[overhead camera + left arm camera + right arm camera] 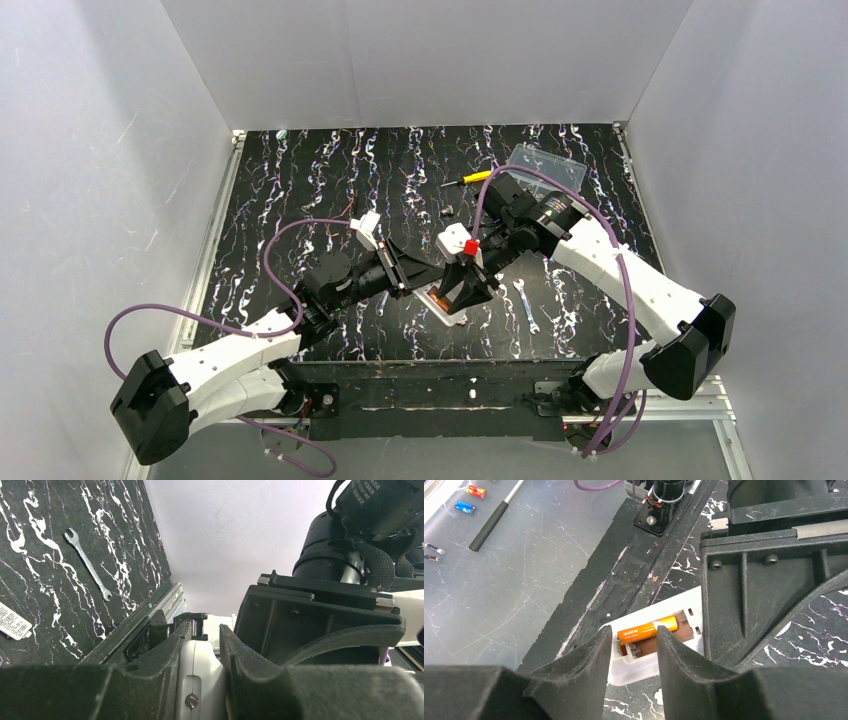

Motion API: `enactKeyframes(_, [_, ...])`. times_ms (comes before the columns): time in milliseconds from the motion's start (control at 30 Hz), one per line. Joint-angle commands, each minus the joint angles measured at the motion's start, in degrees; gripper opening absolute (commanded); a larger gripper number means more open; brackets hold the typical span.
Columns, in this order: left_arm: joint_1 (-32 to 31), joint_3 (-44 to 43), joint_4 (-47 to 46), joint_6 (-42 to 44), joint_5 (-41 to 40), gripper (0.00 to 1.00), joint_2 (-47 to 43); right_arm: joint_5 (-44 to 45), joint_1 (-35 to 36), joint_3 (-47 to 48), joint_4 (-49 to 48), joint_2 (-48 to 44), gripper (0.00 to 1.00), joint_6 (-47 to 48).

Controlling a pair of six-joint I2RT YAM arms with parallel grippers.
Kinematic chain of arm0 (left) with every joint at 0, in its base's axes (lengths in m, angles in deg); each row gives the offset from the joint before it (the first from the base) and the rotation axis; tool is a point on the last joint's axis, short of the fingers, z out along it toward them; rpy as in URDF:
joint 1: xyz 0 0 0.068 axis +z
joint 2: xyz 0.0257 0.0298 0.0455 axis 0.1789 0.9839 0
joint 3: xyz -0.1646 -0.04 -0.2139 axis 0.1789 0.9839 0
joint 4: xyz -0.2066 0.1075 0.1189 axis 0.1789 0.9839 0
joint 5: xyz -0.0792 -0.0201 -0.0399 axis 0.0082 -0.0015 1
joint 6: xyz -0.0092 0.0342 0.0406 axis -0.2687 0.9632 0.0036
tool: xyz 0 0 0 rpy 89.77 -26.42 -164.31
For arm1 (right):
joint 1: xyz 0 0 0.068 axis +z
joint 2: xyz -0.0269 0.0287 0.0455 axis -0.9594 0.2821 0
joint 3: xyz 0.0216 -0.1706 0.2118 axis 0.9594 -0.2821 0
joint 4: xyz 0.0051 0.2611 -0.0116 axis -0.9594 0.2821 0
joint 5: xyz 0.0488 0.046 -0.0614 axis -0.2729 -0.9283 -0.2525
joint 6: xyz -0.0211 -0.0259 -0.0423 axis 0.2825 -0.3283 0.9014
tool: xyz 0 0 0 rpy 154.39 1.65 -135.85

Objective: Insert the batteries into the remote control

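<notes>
The white remote control (447, 303) lies back-up near the table's front edge, its compartment open. In the right wrist view one orange battery (649, 628) lies in the far slot of the remote (649, 672); the near slot shows a bare spring. The second battery is out of view. My left gripper (424, 279) is shut on the remote's end, the white body (200, 675) squeezed between its fingers (205, 630). My right gripper (468, 294) hangs just above the compartment, jaws a little apart and empty (634, 635).
A small wrench (527, 305) lies right of the remote and shows in the left wrist view (87, 562). A yellow-handled screwdriver (466, 178) and a clear plastic box (548, 165) sit at the back. The table's front edge (624, 580) is close.
</notes>
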Motion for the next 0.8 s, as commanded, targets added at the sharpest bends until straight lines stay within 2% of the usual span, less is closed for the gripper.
enactKeyframes(0, [0.08,-2.20,-7.13,-0.55,-0.42,0.00,-2.06,0.02,0.65,1.10,1.60,0.86,0.46,0.71])
enactKeyframes(767, [0.09,-0.32,-10.11,-2.22,-4.40,0.00,-2.05,0.12,0.92,0.36,0.10,0.40,0.41,1.72])
